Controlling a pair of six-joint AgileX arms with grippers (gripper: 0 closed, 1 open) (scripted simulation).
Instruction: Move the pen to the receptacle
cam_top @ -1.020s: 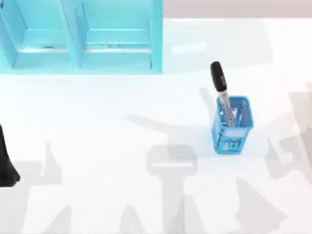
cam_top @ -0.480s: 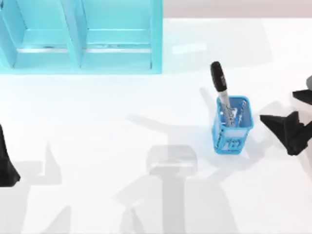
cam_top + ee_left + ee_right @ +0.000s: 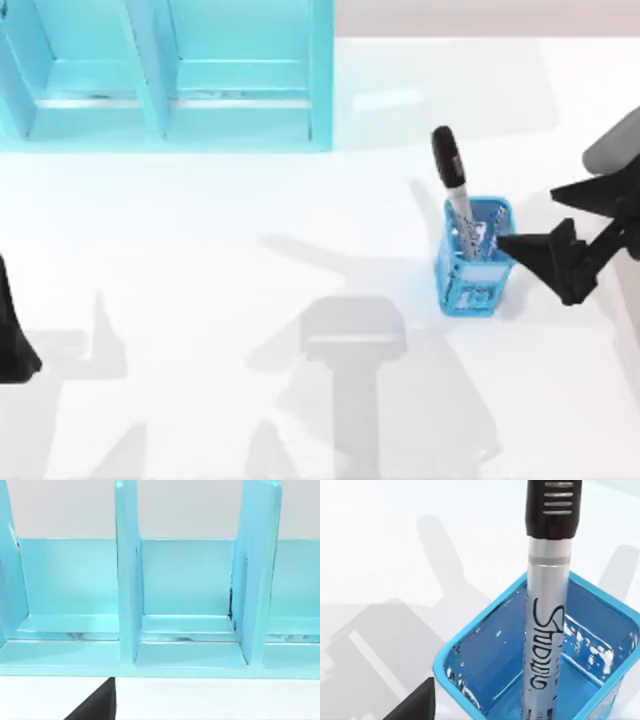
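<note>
Right end effector: hovered just beside the blue cup's right side; grip state could not be told.
Left arm: parked at the worktop's left edge.
Pen: stood tilted inside the blue cup, black cap up.

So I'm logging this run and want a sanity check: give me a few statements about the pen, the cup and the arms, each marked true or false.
1. The pen stands in the blue cup. True.
2. The pen's black cap points down into the cup. False: the cap sticks out above the rim, and the grey barrel is inside.
3. The right end effector is beside the cup. True.
4. The shelf sits at the table's right. False: it is at the far left.
5. The left arm is at the table's left edge. True.
</note>
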